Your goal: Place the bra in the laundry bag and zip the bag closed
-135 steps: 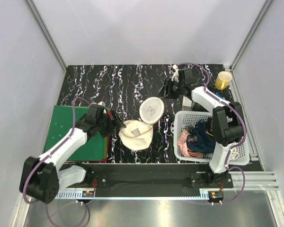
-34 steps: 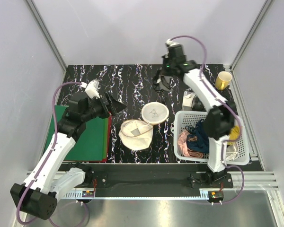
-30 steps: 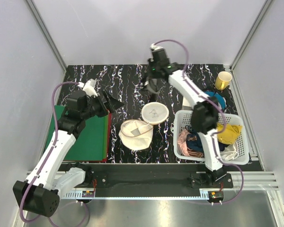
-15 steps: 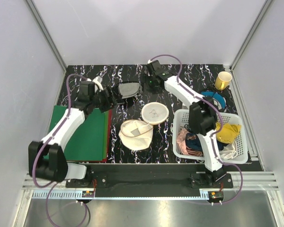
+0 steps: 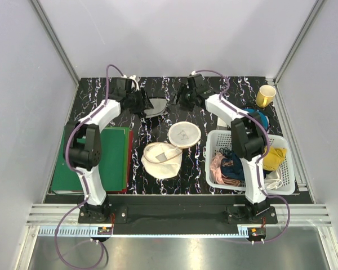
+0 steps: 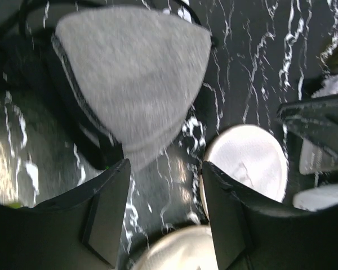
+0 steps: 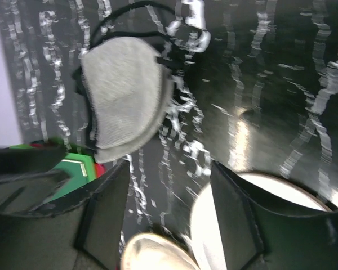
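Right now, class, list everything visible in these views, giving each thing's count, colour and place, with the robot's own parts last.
bra: one, grey cup with black straps, far part of the table, between the two grippers
laundry bag: one, cream-white, lying open in two halves, mid-table
basket: one, white lattice, near right
clothes: several, pink, navy, yellow and white, in the basket
cup: one, yellow, far right corner
blue object: one, behind the basket, partly hidden
mat: one, green, left side
table: one, black with white veins
left gripper: one, black, open, beside the bra
right gripper: one, black, open, facing the bra's other side
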Controlling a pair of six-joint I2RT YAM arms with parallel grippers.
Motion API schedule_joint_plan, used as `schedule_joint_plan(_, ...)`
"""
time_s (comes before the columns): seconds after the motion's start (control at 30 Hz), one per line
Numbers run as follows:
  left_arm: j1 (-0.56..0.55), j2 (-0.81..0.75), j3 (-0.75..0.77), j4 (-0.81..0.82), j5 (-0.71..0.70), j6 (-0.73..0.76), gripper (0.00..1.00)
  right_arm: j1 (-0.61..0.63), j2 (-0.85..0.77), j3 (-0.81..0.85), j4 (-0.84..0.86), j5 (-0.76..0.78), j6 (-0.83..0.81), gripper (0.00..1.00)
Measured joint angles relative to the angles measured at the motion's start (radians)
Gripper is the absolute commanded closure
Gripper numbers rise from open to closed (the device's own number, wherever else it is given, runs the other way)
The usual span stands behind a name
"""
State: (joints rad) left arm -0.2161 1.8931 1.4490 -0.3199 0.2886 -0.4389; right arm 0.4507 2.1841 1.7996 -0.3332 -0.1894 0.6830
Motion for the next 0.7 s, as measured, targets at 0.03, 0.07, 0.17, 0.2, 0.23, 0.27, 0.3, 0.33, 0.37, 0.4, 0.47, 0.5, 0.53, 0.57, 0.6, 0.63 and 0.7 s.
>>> schedule_joint_plan(0.03, 0.0, 0.02, 0.015, 0.002, -0.002, 0.004, 0.42, 0.002, 0.018, 0.01, 0.017, -0.016, 0.01, 0.3)
schedule_joint_plan(0.07, -0.001, 0.041, 0.026, 0.004, -0.002, 0.006, 0.42, 0.003, 0.036, 0.019, 0.038, -0.034, 0.021, 0.28)
schedule_joint_plan(0.17, -0.001, 0.087, 0.028, 0.011, -0.002, 0.002, 0.43, 0.005, 0.082, 0.029, 0.087, -0.071, 0.05, 0.25)
schedule_joint_plan(0.2, -0.001, 0.098, 0.026, 0.013, -0.002, 0.0, 0.43, 0.005, 0.097, 0.03, 0.1, -0.085, 0.058, 0.24)
schedule_joint_plan(0.23, -0.001, 0.105, 0.019, 0.016, -0.002, -0.003, 0.44, 0.005, 0.112, 0.032, 0.111, -0.096, 0.068, 0.24)
schedule_joint_plan(0.27, -0.001, 0.107, 0.013, 0.015, -0.003, -0.005, 0.44, 0.005, 0.125, 0.034, 0.121, -0.107, 0.077, 0.24)
schedule_joint_plan(0.3, -0.001, 0.108, 0.006, 0.014, -0.003, -0.006, 0.44, 0.006, 0.138, 0.035, 0.13, -0.116, 0.084, 0.24)
schedule_joint_plan(0.33, -0.001, 0.108, 0.0, 0.015, -0.003, -0.011, 0.44, 0.006, 0.147, 0.037, 0.135, -0.121, 0.088, 0.24)
schedule_joint_plan(0.37, -0.001, 0.108, -0.005, 0.016, -0.003, -0.016, 0.45, 0.008, 0.157, 0.041, 0.14, -0.126, 0.093, 0.24)
schedule_joint_plan(0.4, -0.001, 0.108, -0.008, 0.018, -0.003, -0.023, 0.45, 0.01, 0.167, 0.043, 0.147, -0.13, 0.098, 0.26)
schedule_joint_plan(0.47, -0.001, 0.107, -0.025, 0.031, -0.002, -0.035, 0.44, 0.014, 0.182, 0.05, 0.155, -0.138, 0.105, 0.29)
schedule_joint_plan(0.5, -0.001, 0.107, -0.035, 0.038, -0.002, -0.042, 0.44, 0.017, 0.187, 0.054, 0.156, -0.138, 0.108, 0.32)
schedule_joint_plan(0.53, -0.001, 0.107, -0.046, 0.04, -0.002, -0.048, 0.44, 0.022, 0.194, 0.06, 0.161, -0.14, 0.112, 0.32)
schedule_joint_plan(0.57, -0.001, 0.107, -0.058, 0.038, -0.001, -0.054, 0.44, 0.026, 0.198, 0.061, 0.169, -0.142, 0.115, 0.34)
schedule_joint_plan(0.6, -0.001, 0.107, -0.063, 0.037, -0.002, -0.058, 0.44, 0.029, 0.201, 0.063, 0.173, -0.142, 0.117, 0.37)
schedule_joint_plan(0.63, -0.001, 0.107, -0.067, 0.036, -0.002, -0.062, 0.45, 0.034, 0.205, 0.065, 0.179, -0.142, 0.119, 0.4)
schedule_joint_plan(0.7, -0.001, 0.107, -0.068, 0.037, -0.002, -0.067, 0.45, 0.042, 0.208, 0.07, 0.183, -0.142, 0.119, 0.45)
